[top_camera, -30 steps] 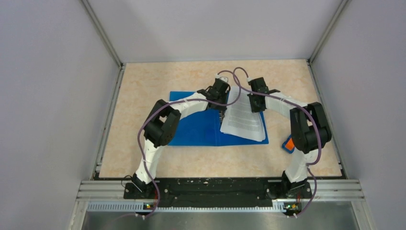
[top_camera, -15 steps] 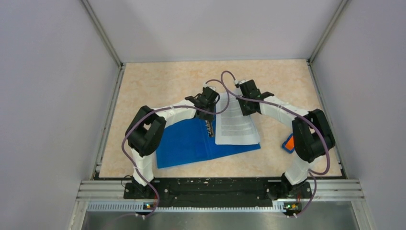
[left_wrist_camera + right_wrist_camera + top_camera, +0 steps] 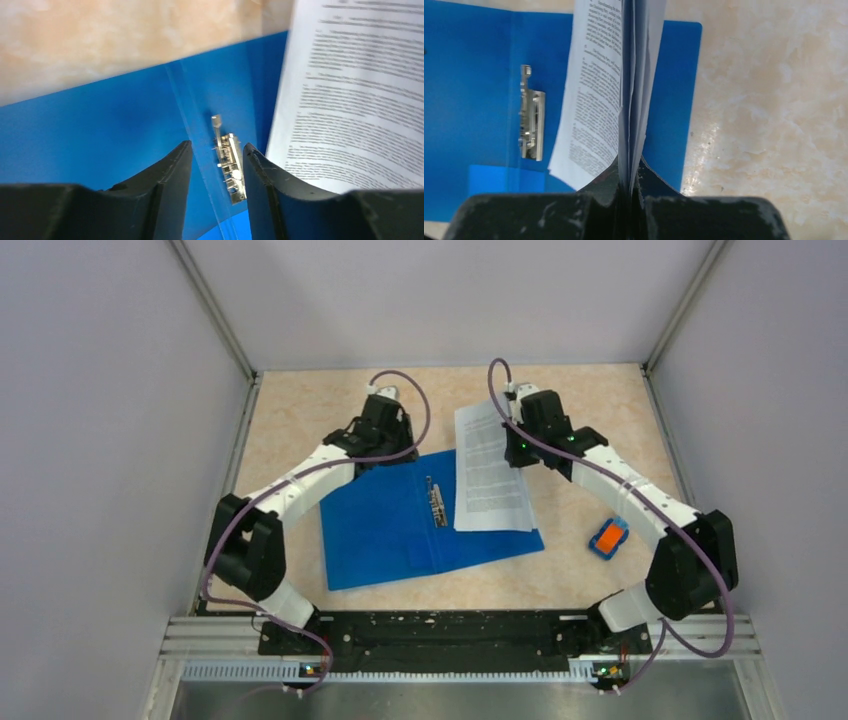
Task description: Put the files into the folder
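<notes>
Within the last second the open blue folder (image 3: pixel 390 530) has been shifted and turned. It now lies flat at the centre of the top view, and its metal clip (image 3: pixel 437 502) is exposed along the spine. The left gripper (image 3: pixel 385 408) has been drawn back to the upper left of the folder. Its jaws are parted and nothing is held between them. The files (image 3: pixel 490 475) have been carried toward the far edge. They hang over the folder's right half, and their right edge is pinched in the clenched right gripper (image 3: pixel 523 435). The folder is therefore judged ready to receive them, though they are not yet laid flat or placed under the clip.

From the right wrist view, several sheets can be seen edge-on between the closed fingers, lifted clear of the blue cover. This lift is hardly readable from above. Through the left wrist view the clip is framed in the gap between the free fingers. Only the top view shows the small orange-and-blue object (image 3: pixel 607 537) at right, apart from the folder.
</notes>
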